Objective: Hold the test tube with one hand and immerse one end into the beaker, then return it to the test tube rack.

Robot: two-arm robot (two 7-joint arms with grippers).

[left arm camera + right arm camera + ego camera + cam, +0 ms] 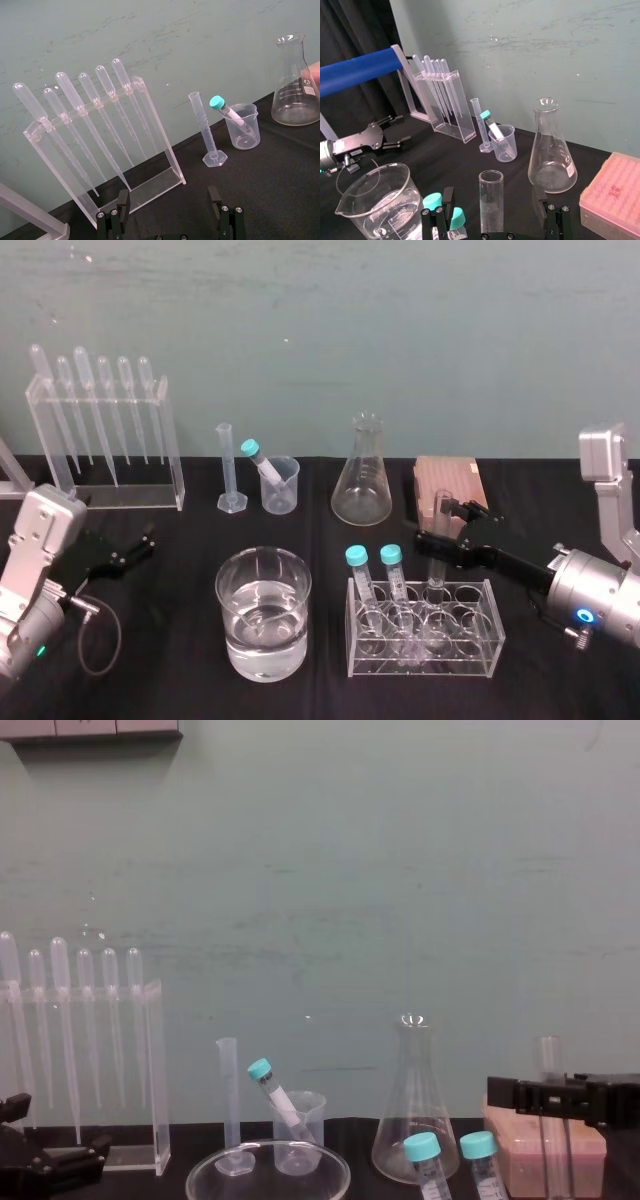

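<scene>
Right gripper [440, 528] is spread: its fingers straddle the upper part of the test tube [491, 205] without touching the glass. The tube stands upright in a clear acrylic holder [425, 655], in the slot next to two teal-capped tubes [357, 558]. Treat this step as the pick-up, with the grasp not yet made.

Next, close on the tube. Lift it straight up until its base clears the holder, then carry it left to the beaker [228, 635], which holds water just beside the holder. The capped tubes stand between tube and beaker, so travel above their caps.

The pipette tip box [450, 480], a pale pink block, lies just behind the gripper, with the conical flask [362, 480] beside it. Left gripper [140, 545], also spread, is parked at the table's left.
</scene>
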